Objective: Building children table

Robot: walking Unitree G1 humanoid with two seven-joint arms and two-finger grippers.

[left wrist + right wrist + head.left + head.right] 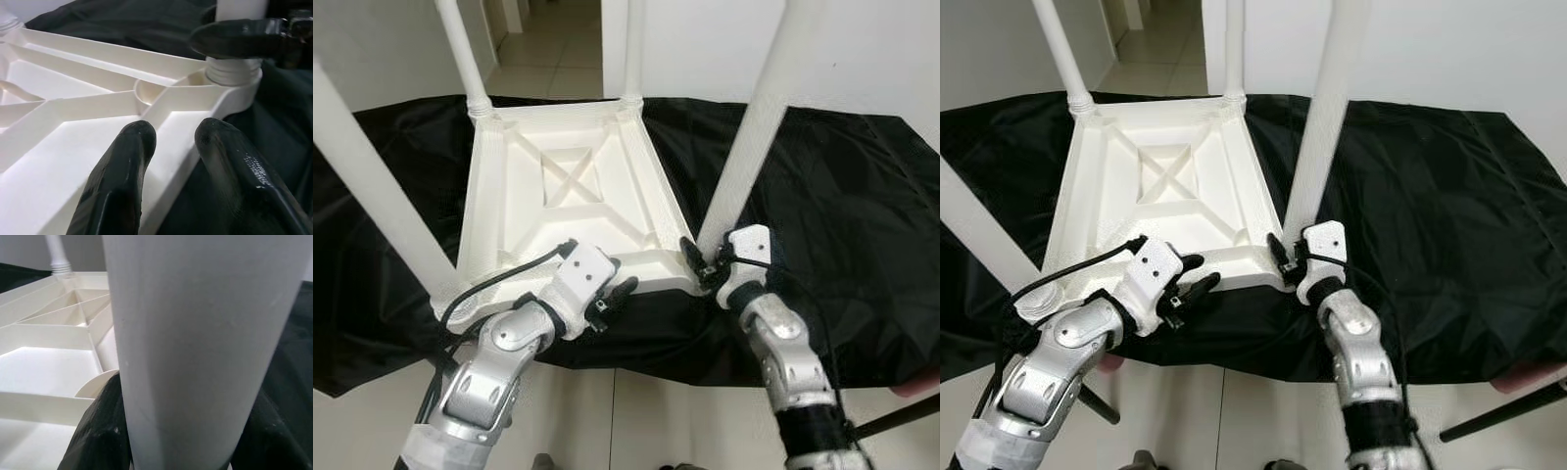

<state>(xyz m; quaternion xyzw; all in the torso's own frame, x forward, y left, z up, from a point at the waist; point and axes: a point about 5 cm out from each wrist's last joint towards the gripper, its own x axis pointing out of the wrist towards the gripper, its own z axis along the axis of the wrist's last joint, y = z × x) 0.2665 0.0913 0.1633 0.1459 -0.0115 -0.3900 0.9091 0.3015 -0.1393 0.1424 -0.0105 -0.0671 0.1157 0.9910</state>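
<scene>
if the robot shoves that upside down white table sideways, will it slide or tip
Probably slides: the table top lies flat on the black cloth, which may bunch up under it. It looks like hollow ribbed plastic, so likely light. Pushing high on the leg that the right gripper grips would tip it more readily.

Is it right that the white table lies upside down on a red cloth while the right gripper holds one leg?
Not quite: the cloth is black, as the left eye view shows. The white table does lie upside down on it, and the right gripper does hold one leg.
</scene>
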